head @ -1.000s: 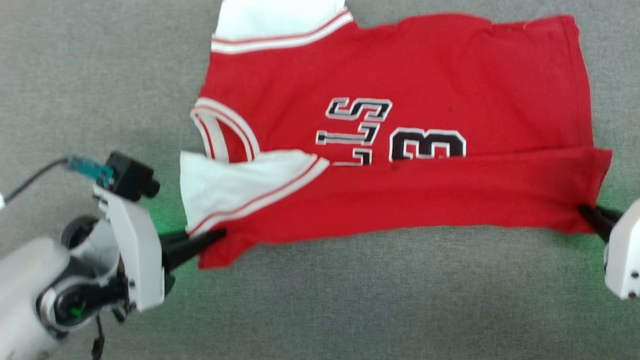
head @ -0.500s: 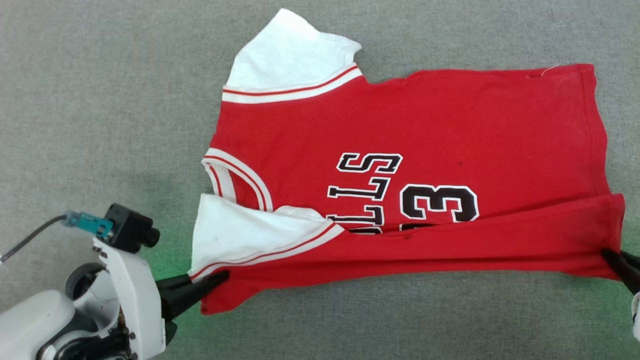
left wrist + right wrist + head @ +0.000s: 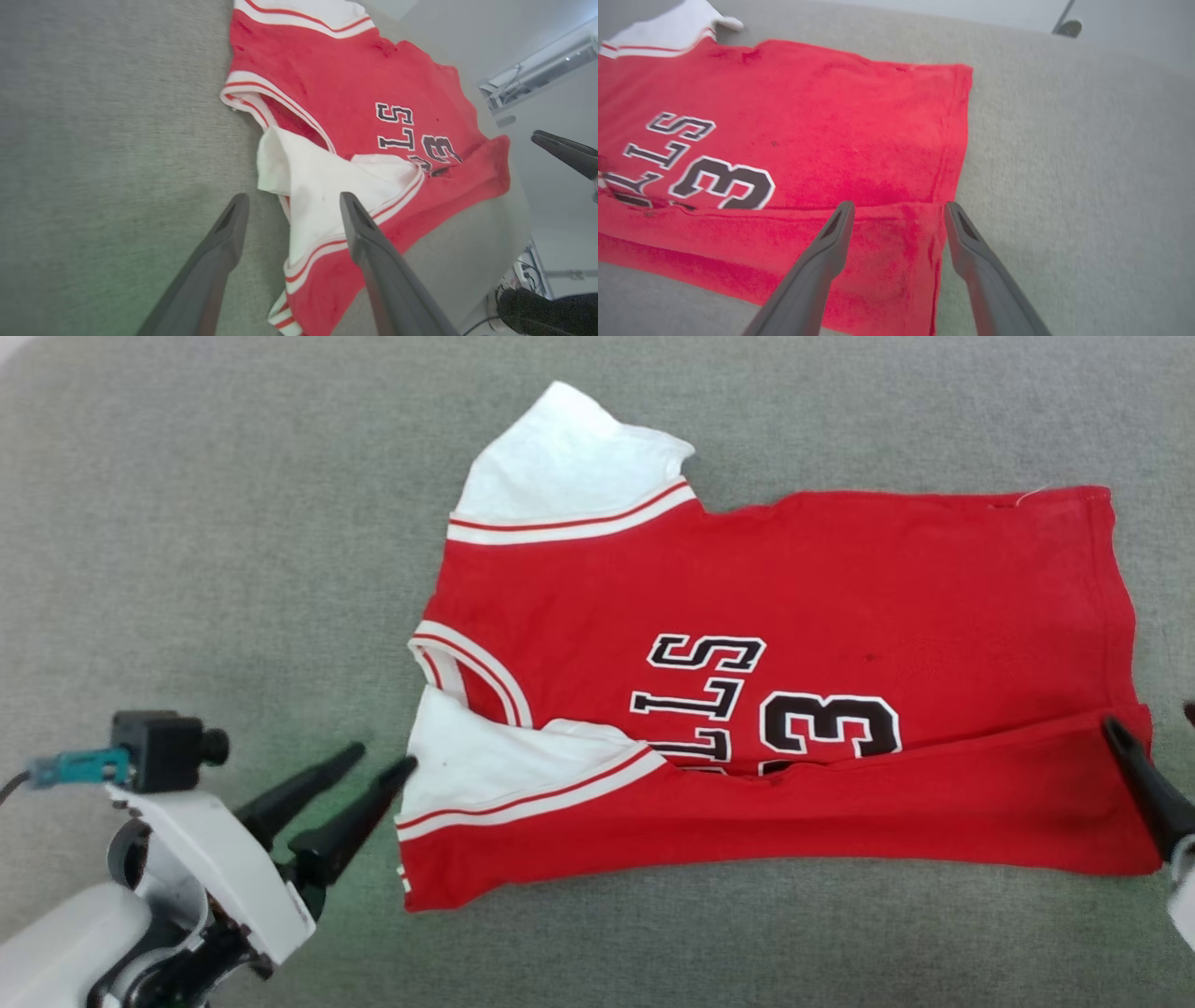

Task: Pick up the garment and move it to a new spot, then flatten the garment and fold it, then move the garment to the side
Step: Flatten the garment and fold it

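Lying part-folded at frame centre: one garment [image 3: 794,588] on grey surface [image 3: 187,523].
Two grippers, both spread wide, empty: left gripper [image 3: 385,755] lower left, right gripper [image 3: 1150,719] right edge.

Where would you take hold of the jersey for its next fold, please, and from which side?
Probably the far long edge of the jersey: left gripper on the far sleeve, right gripper on the far hem corner, each from its own end. The near edge is folded over the lettering; the far side lies flat, corners exposed.
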You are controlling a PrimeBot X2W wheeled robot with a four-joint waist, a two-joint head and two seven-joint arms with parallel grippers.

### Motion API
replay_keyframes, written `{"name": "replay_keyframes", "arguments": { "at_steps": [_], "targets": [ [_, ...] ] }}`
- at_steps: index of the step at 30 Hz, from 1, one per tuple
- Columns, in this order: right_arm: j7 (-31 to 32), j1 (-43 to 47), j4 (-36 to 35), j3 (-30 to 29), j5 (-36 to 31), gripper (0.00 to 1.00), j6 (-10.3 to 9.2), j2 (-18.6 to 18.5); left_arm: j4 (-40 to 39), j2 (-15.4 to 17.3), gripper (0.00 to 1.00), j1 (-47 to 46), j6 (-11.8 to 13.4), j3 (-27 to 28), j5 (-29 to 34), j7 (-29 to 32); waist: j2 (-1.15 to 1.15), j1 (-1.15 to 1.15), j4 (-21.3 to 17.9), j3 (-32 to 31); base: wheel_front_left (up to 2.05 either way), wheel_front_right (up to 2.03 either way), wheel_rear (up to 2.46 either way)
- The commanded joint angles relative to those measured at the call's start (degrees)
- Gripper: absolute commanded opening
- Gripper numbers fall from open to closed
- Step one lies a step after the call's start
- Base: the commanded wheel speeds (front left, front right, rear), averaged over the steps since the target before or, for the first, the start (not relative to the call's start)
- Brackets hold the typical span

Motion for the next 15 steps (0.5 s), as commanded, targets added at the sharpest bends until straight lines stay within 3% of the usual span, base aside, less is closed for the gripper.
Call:
{"name": "replay_keyframes", "arguments": {
  "at_steps": [1, 7, 11, 15],
  "targets": [
    [-2.3, -1.3, 0.3, 0.9, -1.0, 1.00, -0.05, 0.1, 0.7, -0.8, 1.00, 1.0, 0.4, 0.5, 0.8, -1.9, 0.00, 0.00, 0.6, -0.6, 0.00, 0.00, 0.00],
    [-13.9, -5.3, 6.2, 6.6, -5.2, 1.00, -0.05, 2.9, 6.8, -6.1, 1.00, 3.2, 3.1, 3.6, 3.6, -12.3, 0.00, 0.00, 1.6, -1.4, 0.00, 0.00, 0.00],
    [-22.9, -8.0, 9.8, 8.0, -8.5, 1.00, -0.05, 6.3, 10.5, -10.0, 1.00, 4.4, 3.1, 8.4, 7.1, -13.9, 0.00, 0.00, 1.9, -1.7, 0.00, 0.00, 0.00],
    [-31.0, -9.6, 12.2, 7.1, -12.0, 1.00, -0.05, 10.5, 12.7, -13.4, 1.00, 5.0, 2.1, 17.3, 14.7, -13.8, 0.00, 0.00, 1.1, -1.7, 0.00, 0.00, 0.00]
  ]
}}
